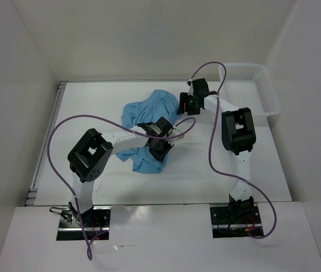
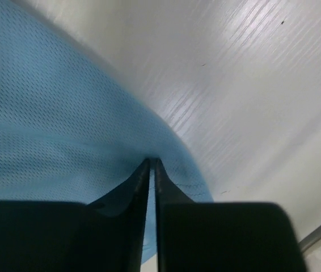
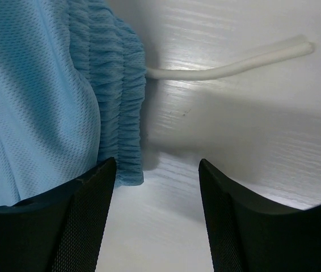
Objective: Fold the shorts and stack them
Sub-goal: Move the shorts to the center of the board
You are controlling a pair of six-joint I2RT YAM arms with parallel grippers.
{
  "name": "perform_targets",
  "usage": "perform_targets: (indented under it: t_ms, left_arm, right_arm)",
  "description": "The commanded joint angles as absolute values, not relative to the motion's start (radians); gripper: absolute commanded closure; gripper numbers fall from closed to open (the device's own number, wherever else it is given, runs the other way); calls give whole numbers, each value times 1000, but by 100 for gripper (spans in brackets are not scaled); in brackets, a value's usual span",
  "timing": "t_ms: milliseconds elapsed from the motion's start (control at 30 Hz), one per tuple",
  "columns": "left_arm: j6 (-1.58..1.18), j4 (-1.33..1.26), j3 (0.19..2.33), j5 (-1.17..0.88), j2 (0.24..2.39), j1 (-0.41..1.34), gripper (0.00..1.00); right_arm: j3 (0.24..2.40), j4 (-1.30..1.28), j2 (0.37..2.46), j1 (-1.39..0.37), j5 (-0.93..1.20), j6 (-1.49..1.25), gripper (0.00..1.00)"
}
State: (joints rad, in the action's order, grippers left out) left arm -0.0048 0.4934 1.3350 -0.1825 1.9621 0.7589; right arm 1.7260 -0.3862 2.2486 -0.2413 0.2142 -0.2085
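The top view looks steeply down from above and behind both arm bases (image 1: pixel 84 220), far enough to take in the whole white tabletop (image 1: pixel 194 170) and the blue shorts (image 1: pixel 149 109) at its middle. Each wrist view sits just behind its own dark jaws, very close to the surface; both share with the top view the shorts fabric and bare tabletop beside it.

Bright, even light | glare streaks on table (image 2: pixel 245 73) (wrist views) | near foreground blurred
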Motion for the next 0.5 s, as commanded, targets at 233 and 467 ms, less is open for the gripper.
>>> perform_targets:
  t_ms: [233, 467]
  left_arm:
    - [0, 526, 1279, -167, 1911, 755, 14]
    - [0, 549, 1293, -158, 1947, 764, 0]
  right_arm:
    - [1666, -382, 2191, -238, 368, -284, 32]
    - [1684, -382, 2200, -258, 275, -253, 32]
